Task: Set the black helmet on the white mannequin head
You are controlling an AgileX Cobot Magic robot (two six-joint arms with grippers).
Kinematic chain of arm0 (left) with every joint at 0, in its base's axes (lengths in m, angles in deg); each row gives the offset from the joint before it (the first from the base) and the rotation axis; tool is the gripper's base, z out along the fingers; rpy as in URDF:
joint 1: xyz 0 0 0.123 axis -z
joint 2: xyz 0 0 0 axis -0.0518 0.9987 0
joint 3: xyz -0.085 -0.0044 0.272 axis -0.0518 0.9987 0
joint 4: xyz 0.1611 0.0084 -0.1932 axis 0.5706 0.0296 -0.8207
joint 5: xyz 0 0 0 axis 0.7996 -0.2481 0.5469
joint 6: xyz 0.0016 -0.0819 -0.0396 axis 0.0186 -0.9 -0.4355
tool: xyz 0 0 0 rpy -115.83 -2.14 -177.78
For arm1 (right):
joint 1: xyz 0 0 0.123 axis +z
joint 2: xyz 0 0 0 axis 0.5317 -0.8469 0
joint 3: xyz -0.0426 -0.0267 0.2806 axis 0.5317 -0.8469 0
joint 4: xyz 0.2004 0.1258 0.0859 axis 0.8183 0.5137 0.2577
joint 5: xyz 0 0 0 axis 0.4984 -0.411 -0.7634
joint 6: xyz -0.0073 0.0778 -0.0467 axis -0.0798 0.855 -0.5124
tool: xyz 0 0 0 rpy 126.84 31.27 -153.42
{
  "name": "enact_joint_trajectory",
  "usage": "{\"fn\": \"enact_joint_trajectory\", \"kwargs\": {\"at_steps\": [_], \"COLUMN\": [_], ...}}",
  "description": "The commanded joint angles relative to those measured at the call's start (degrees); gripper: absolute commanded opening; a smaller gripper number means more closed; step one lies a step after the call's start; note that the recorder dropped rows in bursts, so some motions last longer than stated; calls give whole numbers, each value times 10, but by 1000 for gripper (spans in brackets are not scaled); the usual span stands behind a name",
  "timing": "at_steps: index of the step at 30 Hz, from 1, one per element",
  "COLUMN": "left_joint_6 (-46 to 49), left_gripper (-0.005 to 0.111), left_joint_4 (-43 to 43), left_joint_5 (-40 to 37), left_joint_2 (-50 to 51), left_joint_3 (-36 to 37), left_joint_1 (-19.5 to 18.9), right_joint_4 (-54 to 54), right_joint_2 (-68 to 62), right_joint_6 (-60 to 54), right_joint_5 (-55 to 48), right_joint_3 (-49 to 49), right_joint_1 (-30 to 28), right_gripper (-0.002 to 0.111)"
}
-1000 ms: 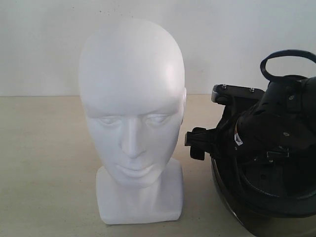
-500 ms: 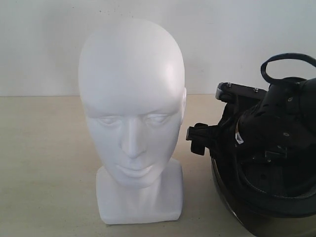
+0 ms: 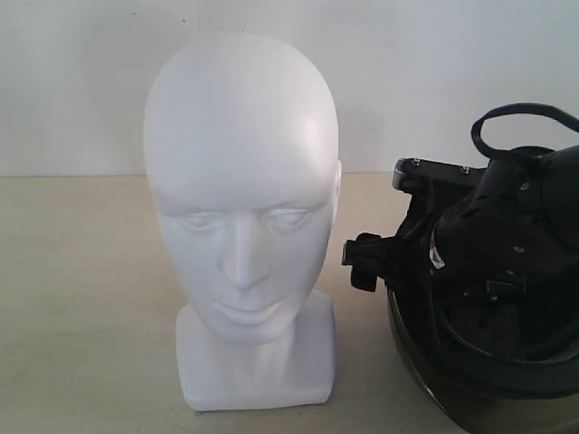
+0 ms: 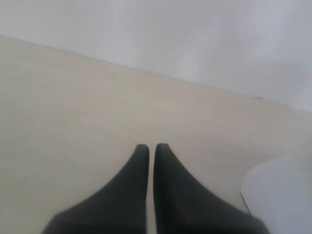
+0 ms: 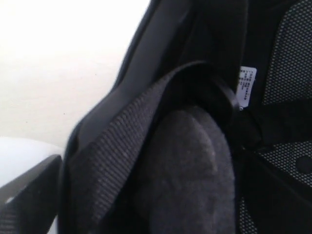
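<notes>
Grasp stage: right gripper point(image 3: 384, 217), jaws wide apart, straddled the rim of the black helmet point(image 3: 493, 348) beside the white mannequin head point(image 3: 242, 181); closing judged next.

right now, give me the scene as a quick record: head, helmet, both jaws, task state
head: upright on the table, bare
helmet: beside the head on the right arm's side, apart from it, lining showing
left jaws: shut, over bare table
right jaws: open, at the helmet's padded rim
task: helmet not yet on the head
</notes>
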Motion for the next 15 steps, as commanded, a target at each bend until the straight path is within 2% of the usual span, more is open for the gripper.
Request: {"fn": "enact_joint_trajectory", "kwargs": {"at_steps": [1, 4, 6, 9, 15], "left_joint_6": [2, 2, 2, 2, 2], "left_gripper": [4, 4, 4, 4, 4], "left_joint_4": [-1, -1, -1, -1, -1], "left_joint_5": [2, 2, 2, 2, 2], "left_joint_2": [-2, -2, -2, -2, -2], "left_joint_3": [2, 2, 2, 2, 2], "left_joint_1": [5, 5, 5, 5, 5], "right_joint_4": [-1, -1, -1, -2, -1], "right_joint_2": [-14, -14, -14, -14, -14], "right_joint_6": [-3, 1, 2, 3, 2], "right_joint_5": [-4, 3, 3, 3, -27], "right_joint_3": [2, 2, 2, 2, 2], "right_joint_1": [-5, -5, -5, -5, -5], "right_gripper": [92, 89, 81, 60, 4]}}
